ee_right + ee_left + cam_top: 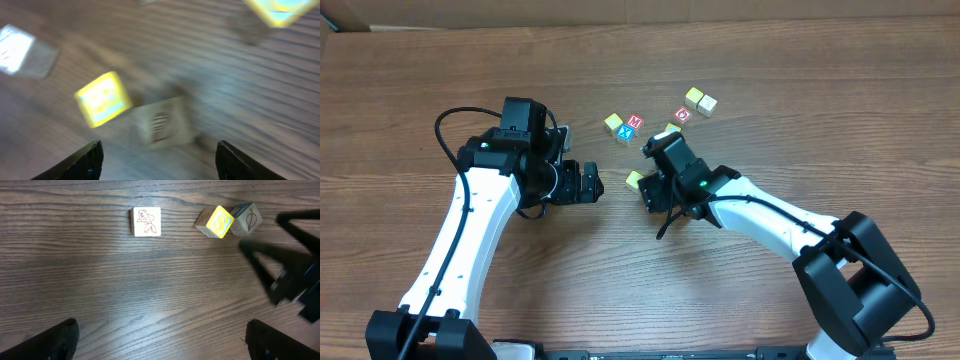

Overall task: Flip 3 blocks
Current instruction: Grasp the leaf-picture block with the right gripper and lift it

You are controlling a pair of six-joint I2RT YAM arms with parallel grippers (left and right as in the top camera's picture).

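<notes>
In the left wrist view three small blocks lie in a row at the far side. One is a pale block with a line drawing (146,221), one a yellow-faced block (216,222), and one a leaf-drawn block (246,219) touching it. My left gripper (162,332) is open over bare wood, well short of them. The right wrist view is blurred. My right gripper (159,152) is open, and a pale block with dark lines (162,122) sits just beyond its fingertips, not between them. A yellow-faced block (102,98) lies to its left. Overhead, the right gripper (648,186) hovers beside a pale yellow block (634,180), and the left gripper (592,185) faces it.
Behind the grippers lie a red M cube (634,122), a blue X cube (626,134), a yellowish cube (614,123), a red O cube (683,114) and two pale cubes (700,100). The right arm's dark fingers (292,262) show at the right of the left wrist view.
</notes>
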